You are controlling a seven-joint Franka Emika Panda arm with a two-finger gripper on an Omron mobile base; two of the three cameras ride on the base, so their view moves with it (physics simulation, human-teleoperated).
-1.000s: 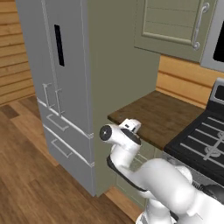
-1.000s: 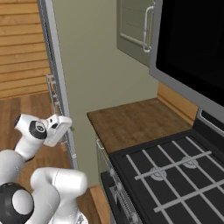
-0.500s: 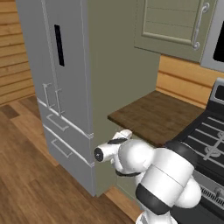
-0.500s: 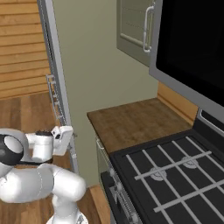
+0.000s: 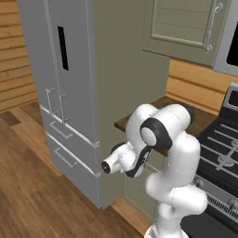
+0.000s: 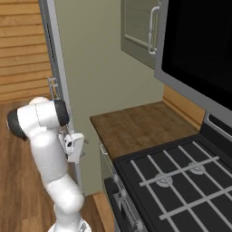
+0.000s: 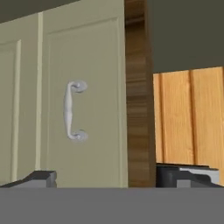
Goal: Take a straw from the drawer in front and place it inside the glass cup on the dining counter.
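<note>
Facing a sage-green panel, the tool (image 7: 105, 179) stands wide with nothing between its two dark fingertips (image 7: 39, 178), which rise at seven and five o'clock along the bottom of the hand view, well apart from each other. Straight ahead of them, near the centre of that view toward ten o'clock, a small silver bar handle (image 7: 72, 110) sits on the recessed front of the drawer (image 7: 83, 96), which is shut; because the hand camera is rolled, the handle appears upright. At three o'clock from the panel runs the dark-brown wood-grain edge of the tabletop (image 7: 138, 96), and beyond it pale orange wall planks (image 7: 188, 113). In the left base view the white arm (image 5: 172, 153) folds low, its hand (image 5: 122, 159) at about seven o'clock of the picture centre, beside the green cabinet face under the small brown tabletop (image 5: 160, 103). At ten o'clock stands the grey fridge (image 5: 60, 79) with its long handles and lower drawers; at three o'clock lies the black stove top (image 5: 221, 148). In the right base view the hand (image 6: 74, 147) hangs at eight o'clock, just beside the cabinet corner, with the tabletop (image 6: 140, 127) at centre and the stove grates (image 6: 181, 176) at four o'clock. The straw, if it is in the drawer, cannot be seen.
</note>
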